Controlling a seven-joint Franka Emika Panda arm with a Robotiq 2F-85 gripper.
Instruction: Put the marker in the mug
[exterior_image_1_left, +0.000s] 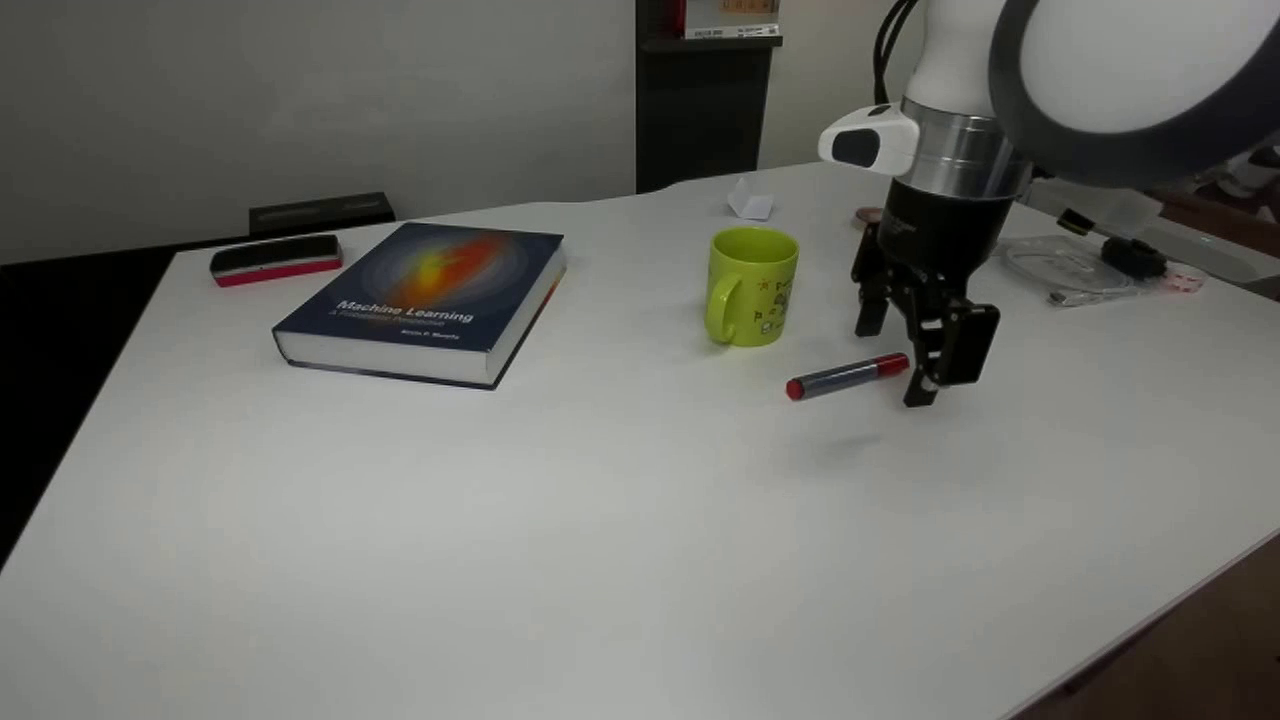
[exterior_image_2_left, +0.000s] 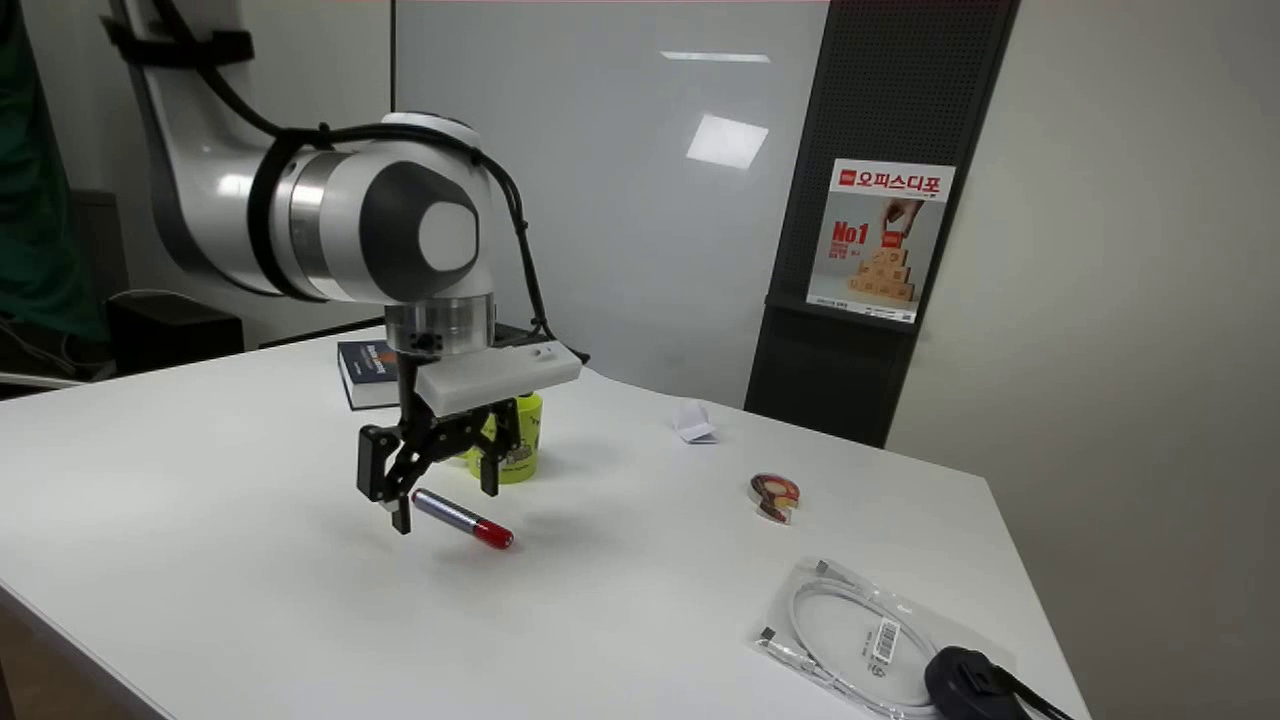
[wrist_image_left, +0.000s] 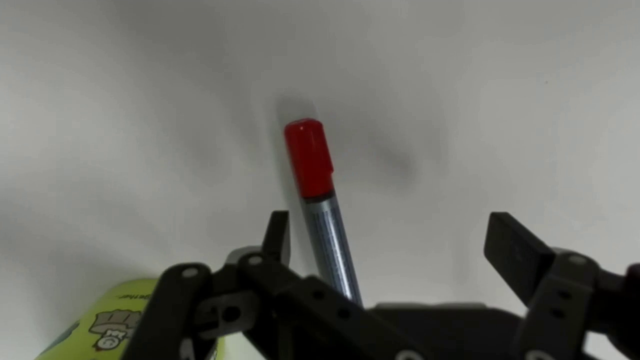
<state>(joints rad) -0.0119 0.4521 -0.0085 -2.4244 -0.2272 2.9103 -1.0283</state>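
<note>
The marker (exterior_image_1_left: 848, 376), grey-barrelled with a red cap, is tilted low over the white table; a faint shadow lies apart from it, and I cannot tell whether it touches the table. It also shows in an exterior view (exterior_image_2_left: 462, 518) and in the wrist view (wrist_image_left: 320, 200). My gripper (wrist_image_left: 390, 235) is open, its fingers wide apart. The marker passes between them, nearer the left finger in the wrist view, its lower end hidden by the gripper. The yellow-green mug (exterior_image_1_left: 752, 287) stands upright beside the gripper, handle on its side; part shows in the wrist view (wrist_image_left: 107, 320).
A thick dark blue book (exterior_image_1_left: 425, 300) lies beyond the mug, with a red-and-black object (exterior_image_1_left: 277, 260) near it. A folded white paper (exterior_image_2_left: 694, 422), a small round brown-red item (exterior_image_2_left: 775, 497) and a bagged cable (exterior_image_2_left: 870, 640) lie on the table (exterior_image_1_left: 500, 560).
</note>
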